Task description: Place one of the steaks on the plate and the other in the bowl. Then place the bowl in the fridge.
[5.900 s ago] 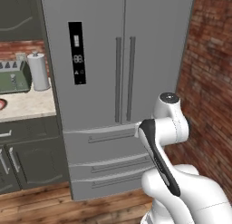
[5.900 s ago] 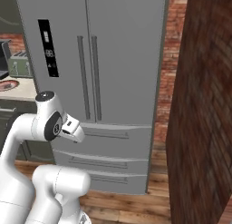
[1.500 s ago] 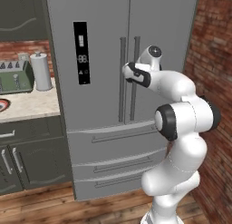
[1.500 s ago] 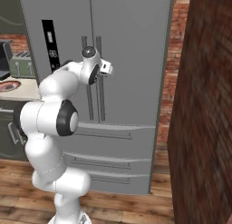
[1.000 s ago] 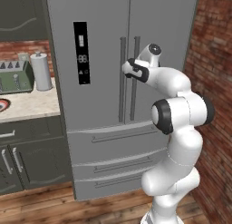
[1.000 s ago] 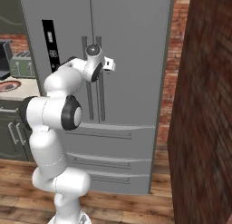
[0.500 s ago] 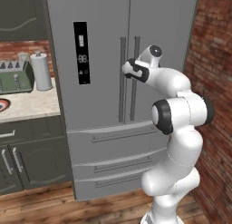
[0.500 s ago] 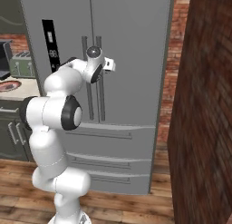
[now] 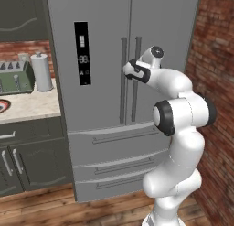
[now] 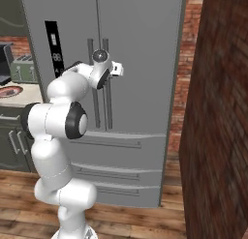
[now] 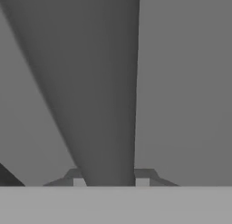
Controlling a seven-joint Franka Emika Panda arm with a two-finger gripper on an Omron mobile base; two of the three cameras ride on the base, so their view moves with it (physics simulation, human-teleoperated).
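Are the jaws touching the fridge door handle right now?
Touching. In the hand view the handle runs between the two fingertips, filling the space from one to the other with no gap on either side.

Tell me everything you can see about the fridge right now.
The fridge is tall, grey and steel-looking, with two closed upper doors, two long upright handles at the centre seam, a black display strip on its left door and three drawers below. The gripper sits at the handles; in the hand view its fingers flank one handle bar.

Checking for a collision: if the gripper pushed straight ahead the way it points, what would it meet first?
Probably the fridge's right door handle, which stands between the jaws of the gripper; the steel door lies close behind it.
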